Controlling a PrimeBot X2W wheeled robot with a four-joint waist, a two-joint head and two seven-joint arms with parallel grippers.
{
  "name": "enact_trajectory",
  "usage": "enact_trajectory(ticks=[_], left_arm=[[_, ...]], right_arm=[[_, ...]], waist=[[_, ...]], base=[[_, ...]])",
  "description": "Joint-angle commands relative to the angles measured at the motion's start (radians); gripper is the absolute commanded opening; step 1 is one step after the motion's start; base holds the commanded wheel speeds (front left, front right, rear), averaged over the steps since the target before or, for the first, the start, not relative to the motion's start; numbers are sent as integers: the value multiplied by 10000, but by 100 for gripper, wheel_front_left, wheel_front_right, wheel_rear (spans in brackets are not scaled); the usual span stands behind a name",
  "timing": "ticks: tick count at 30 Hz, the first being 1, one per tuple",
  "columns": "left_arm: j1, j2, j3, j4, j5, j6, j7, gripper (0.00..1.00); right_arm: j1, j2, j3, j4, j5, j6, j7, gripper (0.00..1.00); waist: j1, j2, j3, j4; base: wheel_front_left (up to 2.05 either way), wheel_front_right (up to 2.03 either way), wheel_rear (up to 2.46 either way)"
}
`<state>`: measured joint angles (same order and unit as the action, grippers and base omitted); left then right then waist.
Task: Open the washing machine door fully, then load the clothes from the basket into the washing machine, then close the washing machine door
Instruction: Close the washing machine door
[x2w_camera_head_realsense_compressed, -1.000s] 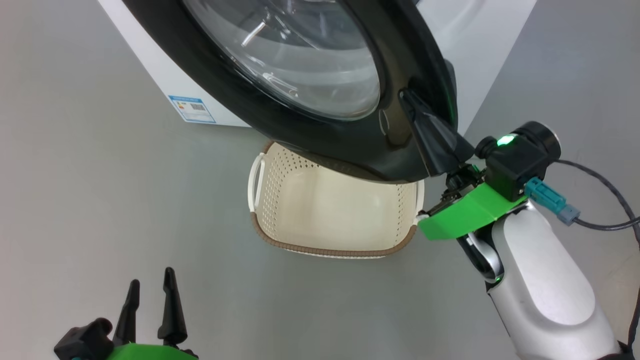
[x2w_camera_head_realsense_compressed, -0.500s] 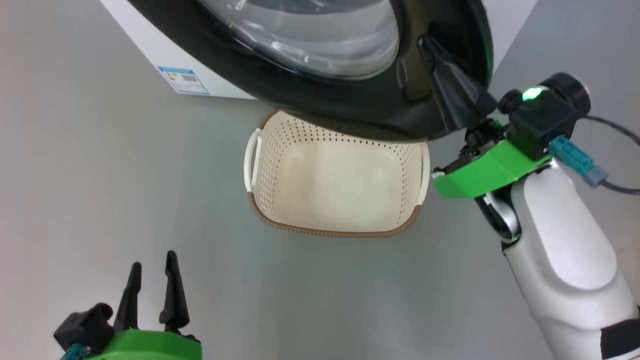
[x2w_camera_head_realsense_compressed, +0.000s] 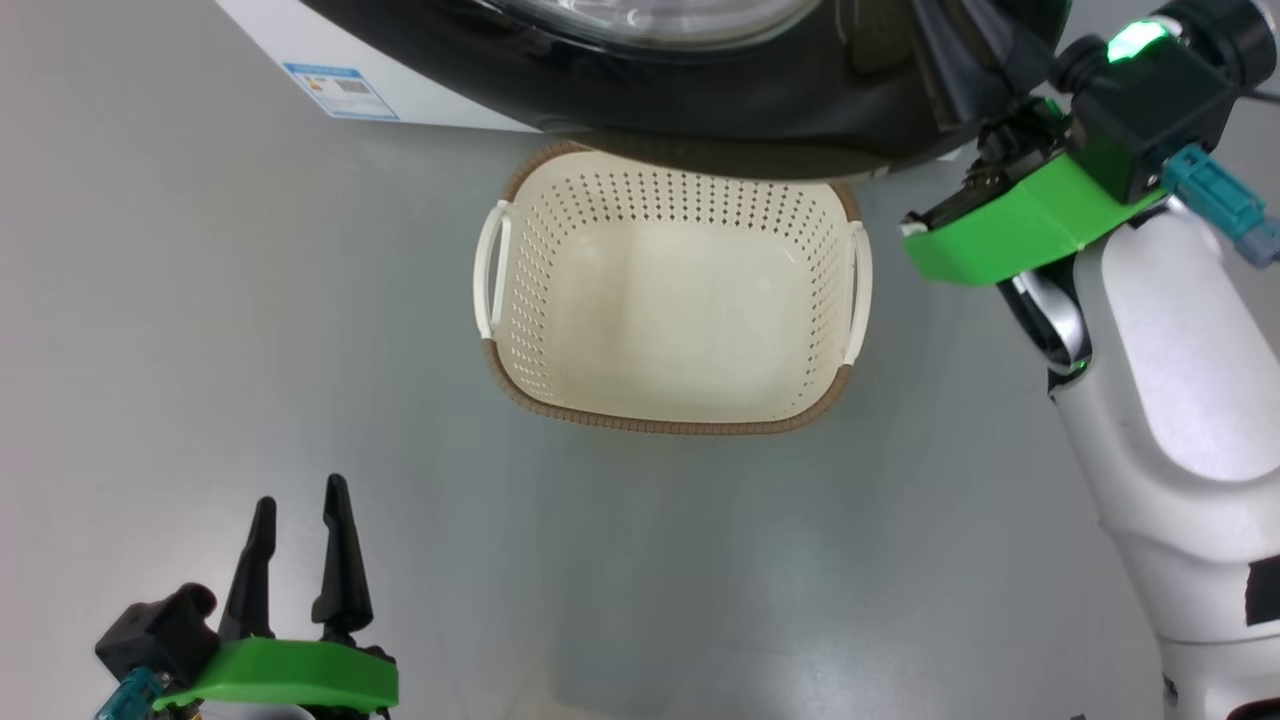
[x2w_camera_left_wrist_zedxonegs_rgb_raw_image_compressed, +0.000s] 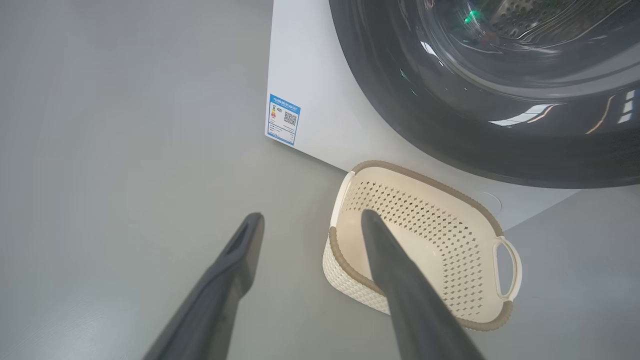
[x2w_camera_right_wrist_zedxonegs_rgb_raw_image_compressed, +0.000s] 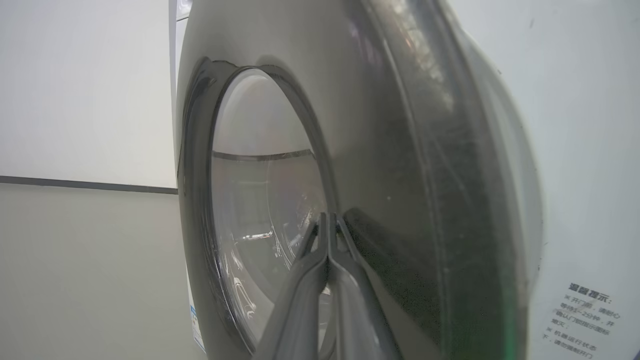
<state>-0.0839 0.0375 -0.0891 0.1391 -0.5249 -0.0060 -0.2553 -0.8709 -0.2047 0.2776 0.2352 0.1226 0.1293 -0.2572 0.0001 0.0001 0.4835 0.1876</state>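
Note:
The washing machine door (x2w_camera_head_realsense_compressed: 740, 110), a glossy black ring around clear glass, spans the top of the head view. In the right wrist view the door (x2w_camera_right_wrist_zedxonegs_rgb_raw_image_compressed: 400, 150) lies close to the washing machine's white front (x2w_camera_right_wrist_zedxonegs_rgb_raw_image_compressed: 590, 150). My right gripper (x2w_camera_right_wrist_zedxonegs_rgb_raw_image_compressed: 328, 217) is shut, empty, with its tips pressed on the black ring. The cream basket (x2w_camera_head_realsense_compressed: 510, 300) stands on the floor below the door with nothing inside. My left gripper (x2w_camera_head_realsense_compressed: 297, 510) hovers open and empty at the lower left, well short of the basket (x2w_camera_left_wrist_zedxonegs_rgb_raw_image_compressed: 435, 200). The clothes are out of view.
The washing machine (x2w_camera_left_wrist_zedxonegs_rgb_raw_image_compressed: 320, 75) has a blue label (x2w_camera_left_wrist_zedxonegs_rgb_raw_image_compressed: 283, 119) at its lower left corner. Grey floor (x2w_camera_head_realsense_compressed: 200, 300) lies to the left of the basket and in front of it. My right forearm (x2w_camera_head_realsense_compressed: 1170, 400) rises along the right edge.
The head camera has tilted, so the whole picture has slid up. The door's lower edge has drawn back off the basket toward the machine, with my shut right gripper on it.

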Motion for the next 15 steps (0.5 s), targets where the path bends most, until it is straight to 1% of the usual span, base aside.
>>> enact_trajectory(ticks=[1,9,15], left_arm=[[-61,127,353,-228,46,-35,-65,100],[-37,127,339,-252,157,-94,-65,100],[-1,127,253,-304,196,-148,-65,100]], right_arm=[[-210,79,73,-206,-40,14,-46,0],[-922,-165,164,60,-106,14,-46,0],[-1355,-342,246,412,-177,14,-46,0]], waist=[[-1,-1,115,-85],[-1,-1,325,-283],[-1,-1,417,-187]], base=[[0,0,0],[0,0,0],[0,0,0]])
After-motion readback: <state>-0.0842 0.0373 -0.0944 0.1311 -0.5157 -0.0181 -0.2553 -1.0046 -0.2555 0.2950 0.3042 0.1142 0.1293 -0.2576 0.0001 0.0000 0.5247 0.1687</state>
